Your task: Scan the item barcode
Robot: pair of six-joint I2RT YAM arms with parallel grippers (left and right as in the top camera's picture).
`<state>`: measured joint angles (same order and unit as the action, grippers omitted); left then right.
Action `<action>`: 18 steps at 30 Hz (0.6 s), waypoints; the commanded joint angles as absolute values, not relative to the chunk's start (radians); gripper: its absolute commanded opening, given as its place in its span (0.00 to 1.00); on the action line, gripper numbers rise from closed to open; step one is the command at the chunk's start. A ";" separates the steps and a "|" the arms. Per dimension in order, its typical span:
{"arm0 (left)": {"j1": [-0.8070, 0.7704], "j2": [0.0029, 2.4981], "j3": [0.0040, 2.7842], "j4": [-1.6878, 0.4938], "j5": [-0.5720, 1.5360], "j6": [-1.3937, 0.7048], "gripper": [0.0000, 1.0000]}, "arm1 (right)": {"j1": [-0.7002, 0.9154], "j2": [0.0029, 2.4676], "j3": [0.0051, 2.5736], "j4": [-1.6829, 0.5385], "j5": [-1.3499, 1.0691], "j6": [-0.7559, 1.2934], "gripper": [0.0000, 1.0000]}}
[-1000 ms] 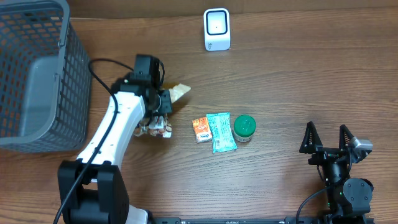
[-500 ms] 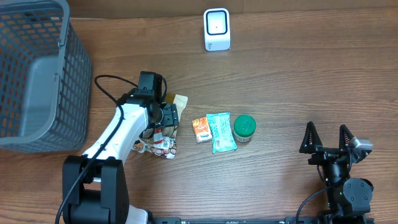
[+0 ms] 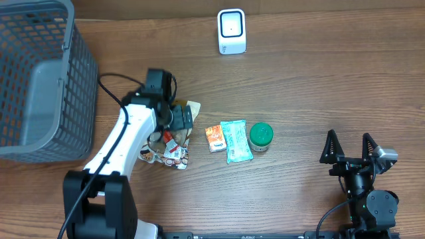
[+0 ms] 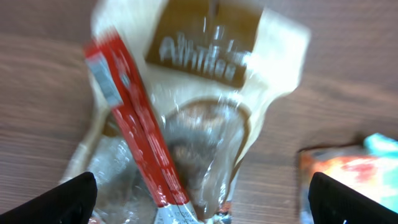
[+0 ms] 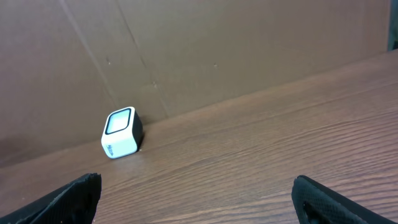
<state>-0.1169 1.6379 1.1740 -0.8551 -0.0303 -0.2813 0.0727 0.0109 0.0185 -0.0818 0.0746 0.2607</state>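
Wooden table [image 3: 299, 79] bears crumpled snack bag [image 3: 171, 154]

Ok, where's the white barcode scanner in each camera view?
Overhead: the white scanner sits top centre, near the far edge.
Left wrist: not in it.
Right wrist: the white scanner stands left of centre.
Shared landmark: the wooden table, seen in all three.

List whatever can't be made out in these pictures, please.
- Overhead: the snack bag is half covered by the left arm; no barcode shows.
- Left wrist: the bag's print is motion-blurred and unreadable.
- Left wrist: the orange packet is cut off by the right edge.
- Overhead: the basket runs off the left edge.
- Overhead: the green-lidded jar has a label too small to read.
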 commanded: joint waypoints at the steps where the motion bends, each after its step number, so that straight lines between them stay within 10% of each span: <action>1: -0.090 1.593 1.283 -0.896 -0.100 -0.265 1.00 | 0.072 0.005 0.008 -0.077 0.073 0.257 1.00; 18: 0.232 1.597 1.310 -0.930 -0.183 -0.270 1.00 | 0.072 0.005 0.008 -0.077 0.073 0.257 1.00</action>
